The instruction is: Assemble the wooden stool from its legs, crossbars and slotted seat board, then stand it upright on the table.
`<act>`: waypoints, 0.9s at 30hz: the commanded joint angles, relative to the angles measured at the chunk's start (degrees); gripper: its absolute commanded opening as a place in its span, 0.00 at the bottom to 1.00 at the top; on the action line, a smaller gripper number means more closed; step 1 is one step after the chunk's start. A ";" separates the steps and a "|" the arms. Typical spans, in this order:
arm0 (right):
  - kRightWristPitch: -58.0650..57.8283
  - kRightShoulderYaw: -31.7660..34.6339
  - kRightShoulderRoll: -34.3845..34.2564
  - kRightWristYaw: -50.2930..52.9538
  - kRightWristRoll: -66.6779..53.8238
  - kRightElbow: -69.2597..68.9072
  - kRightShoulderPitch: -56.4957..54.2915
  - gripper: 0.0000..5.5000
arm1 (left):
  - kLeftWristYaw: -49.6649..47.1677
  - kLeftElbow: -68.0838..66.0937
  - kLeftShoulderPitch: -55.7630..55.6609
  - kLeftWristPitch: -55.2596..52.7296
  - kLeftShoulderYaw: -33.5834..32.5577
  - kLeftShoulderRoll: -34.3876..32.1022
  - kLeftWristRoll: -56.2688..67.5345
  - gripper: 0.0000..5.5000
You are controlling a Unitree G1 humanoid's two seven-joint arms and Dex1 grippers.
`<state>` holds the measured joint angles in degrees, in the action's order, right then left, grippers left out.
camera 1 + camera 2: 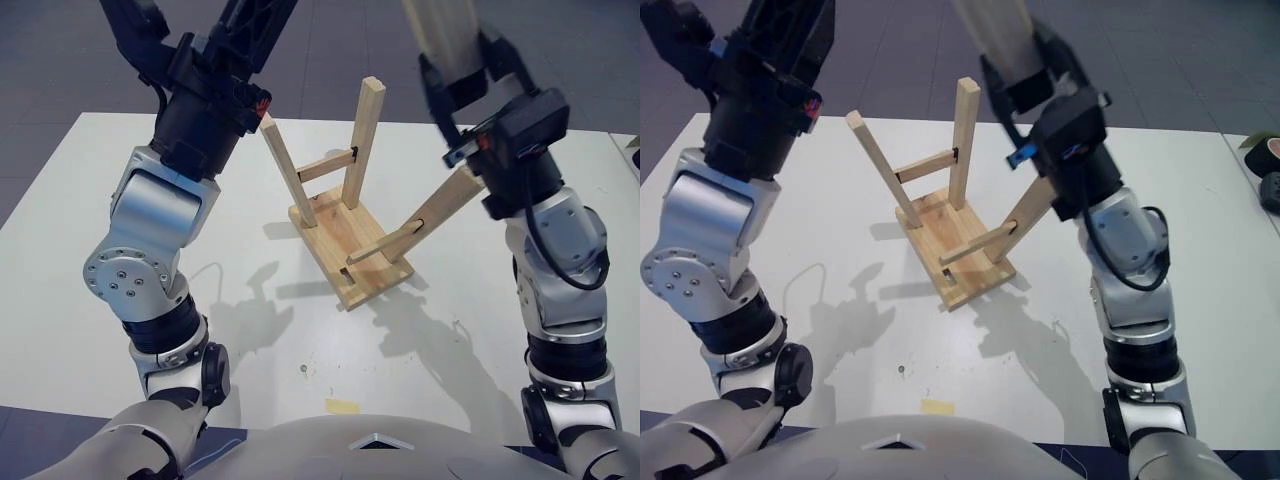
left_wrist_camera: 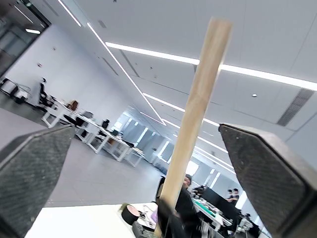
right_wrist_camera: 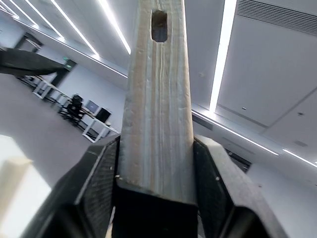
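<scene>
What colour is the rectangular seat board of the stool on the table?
Light tan, unpainted wood; the seat board shows best in the left eye view.

White table, grey floor, strip lights

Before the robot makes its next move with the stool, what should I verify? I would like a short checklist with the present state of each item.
1. Right claw grips the loose leg: ok, shut on it.
2. Left claw free to help: ok, open and empty.
3. Seat board lies flat on the table: ok.
4. Crossbar joins the two far legs: ok.
5. Right-side leg upright: not ok, it leans outward.
6. Empty slot for the loose leg: cannot tell.
</scene>
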<state>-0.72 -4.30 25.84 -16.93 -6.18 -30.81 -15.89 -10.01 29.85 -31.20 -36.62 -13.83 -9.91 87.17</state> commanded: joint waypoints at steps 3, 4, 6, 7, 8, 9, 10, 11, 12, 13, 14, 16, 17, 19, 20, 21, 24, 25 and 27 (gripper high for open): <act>-1.49 -2.60 -1.23 -3.35 -1.22 -2.76 5.03 0.38 | 0.58 -2.44 -4.39 -0.31 0.33 -4.33 5.43 0.91; -1.63 -2.86 -1.65 -3.29 -0.90 -2.91 5.45 0.38 | 1.45 -2.70 -4.75 -0.18 -0.05 -5.04 6.15 0.88; -1.99 -3.73 -2.35 -3.59 -0.74 -3.31 6.19 0.38 | 2.75 -3.72 -5.60 0.13 -1.26 -6.66 7.99 0.82; -2.12 -4.19 -2.66 -3.75 -0.63 -3.54 6.55 0.38 | 3.17 -4.27 -6.08 0.26 -1.69 -7.42 8.90 0.79; -2.26 -4.61 -2.89 -3.91 -0.56 -3.72 6.87 0.38 | 3.67 -4.67 -6.51 0.21 -1.88 -8.06 9.43 0.76; -2.42 -4.99 -3.08 -4.14 -0.53 -3.91 7.20 0.38 | 4.45 -4.85 -6.84 -0.06 -1.74 -8.77 9.56 0.72; -2.52 -5.35 -3.25 -4.36 -0.43 -4.02 7.49 0.38 | 5.14 -4.94 -7.03 -0.43 -1.39 -9.47 9.58 0.69; -2.62 -5.69 -3.38 -4.66 -0.51 -4.15 7.78 0.38 | 5.74 -4.88 -7.13 -0.80 -0.96 -9.99 9.63 0.65; -2.71 -6.04 -3.65 -4.78 -0.44 -4.27 7.94 0.38 | 6.48 -4.73 -7.01 -1.34 -0.56 -10.80 9.65 0.61; -2.68 -6.40 -3.78 -5.02 -0.33 -4.37 8.04 0.38 | 7.58 -4.52 -6.60 -2.24 -0.09 -12.07 9.17 0.58; -2.66 -6.61 -3.94 -5.10 -0.14 -4.45 8.13 0.38 | 8.66 -4.46 -6.15 -3.06 0.22 -13.21 8.76 0.55; -2.70 -6.76 -4.27 -5.24 0.11 -4.55 8.31 0.38 | 10.47 -4.55 -5.41 -4.26 0.46 -15.27 8.20 0.49; -2.74 -6.76 -4.38 -5.31 0.20 -4.63 8.47 0.38 | 11.29 -4.65 -5.21 -4.62 0.44 -16.13 8.06 0.46; -2.74 -6.67 -4.50 -5.49 0.36 -4.75 8.90 0.38 | 12.62 -4.85 -4.99 -5.08 0.47 -17.64 7.23 0.40; -2.76 -6.64 -4.56 -5.49 0.49 -4.82 9.08 0.38 | 13.14 -4.97 -4.98 -5.08 0.49 -18.14 6.70 0.36; -2.75 -6.57 -4.60 -5.50 0.54 -4.84 9.17 0.38 | 13.33 -5.05 -5.03 -4.92 0.55 -18.34 6.14 0.35; -2.59 -6.33 -4.79 -5.56 0.61 -4.71 9.06 0.38 | 12.58 -5.26 -5.24 -3.82 0.75 -17.78 4.97 0.26; -2.51 -6.32 -4.85 -5.60 0.65 -4.66 8.98 0.38 | 12.26 -5.25 -5.20 -3.50 0.75 -17.44 5.07 0.22; -2.42 -6.34 -4.97 -5.48 1.13 -4.61 8.89 0.38 | 11.64 -5.35 -5.20 -3.01 0.59 -16.83 5.62 0.20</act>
<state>-2.85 -11.04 21.16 -22.34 -5.61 -35.07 -6.71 1.65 24.42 -36.34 -40.10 -13.45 -27.61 91.84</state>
